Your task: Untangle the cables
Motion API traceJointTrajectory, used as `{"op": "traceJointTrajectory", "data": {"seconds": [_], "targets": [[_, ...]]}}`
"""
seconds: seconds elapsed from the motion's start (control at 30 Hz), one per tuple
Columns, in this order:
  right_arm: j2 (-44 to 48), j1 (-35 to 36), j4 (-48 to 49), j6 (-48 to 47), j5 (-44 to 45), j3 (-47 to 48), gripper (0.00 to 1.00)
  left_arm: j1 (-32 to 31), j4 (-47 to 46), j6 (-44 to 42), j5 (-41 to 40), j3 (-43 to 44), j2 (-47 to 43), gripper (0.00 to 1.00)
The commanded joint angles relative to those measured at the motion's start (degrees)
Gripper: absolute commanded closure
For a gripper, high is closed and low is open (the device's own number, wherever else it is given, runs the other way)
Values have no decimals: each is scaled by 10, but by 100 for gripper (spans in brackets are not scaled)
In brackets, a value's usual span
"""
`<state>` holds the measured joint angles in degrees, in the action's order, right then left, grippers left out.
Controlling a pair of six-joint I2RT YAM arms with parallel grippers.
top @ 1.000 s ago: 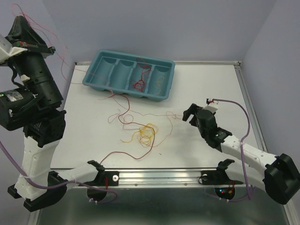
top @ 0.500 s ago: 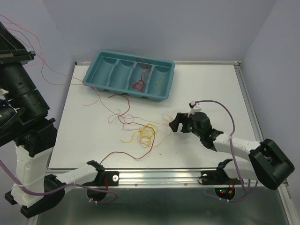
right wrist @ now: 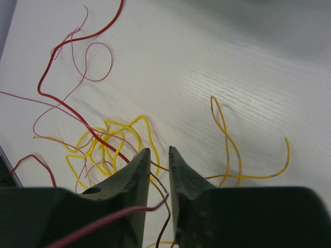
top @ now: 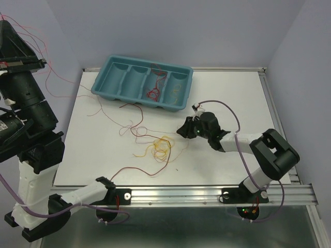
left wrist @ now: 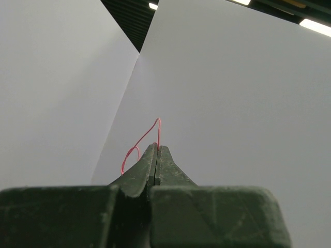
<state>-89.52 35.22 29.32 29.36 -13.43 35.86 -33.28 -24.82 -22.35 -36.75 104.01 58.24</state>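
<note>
1. Cables (top: 161, 146): hair-thin curls, a yellow knot laced with red loops, lying just ahead of the right gripper (right wrist: 159, 155); strands thread its narrowly parted jaws.
2. Left gripper (left wrist: 156, 147) is clamped on a red strand (left wrist: 146, 132) (held up high).
3. Since a second ago, the right gripper has slid in to the tangle and its jaws have narrowed.

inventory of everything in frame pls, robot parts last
cables: several, exact count unclear; red, dark red, orange, yellow; tangled mid-table, strands trailing left
red cable: one; runs up off the table's left side into the left end effector
tray: one, teal, four compartments, far edge left of centre; red wire in third from left, yellowish in fourth
table: one, white
left end effector: dark, high at far left, shut on the red cable
right end effector: dark, low at the tangle's right edge, jaws narrowly apart, wires between
</note>
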Motion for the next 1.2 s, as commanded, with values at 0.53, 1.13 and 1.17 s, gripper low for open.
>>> {"op": "traceJointTrajectory", "data": {"seconds": [0.53,1.13,1.17], "targets": [[338,-50,-170,111,454,-99,98,1,-51,-49,-21,-59,-9,100],[410,-48,-48,-66,-59,-77,0,1,166,155,182,-48,-16,100],[393,-45,-46,-71,-96,-53,0,1,172,167,195,-44,-15,100]]}}
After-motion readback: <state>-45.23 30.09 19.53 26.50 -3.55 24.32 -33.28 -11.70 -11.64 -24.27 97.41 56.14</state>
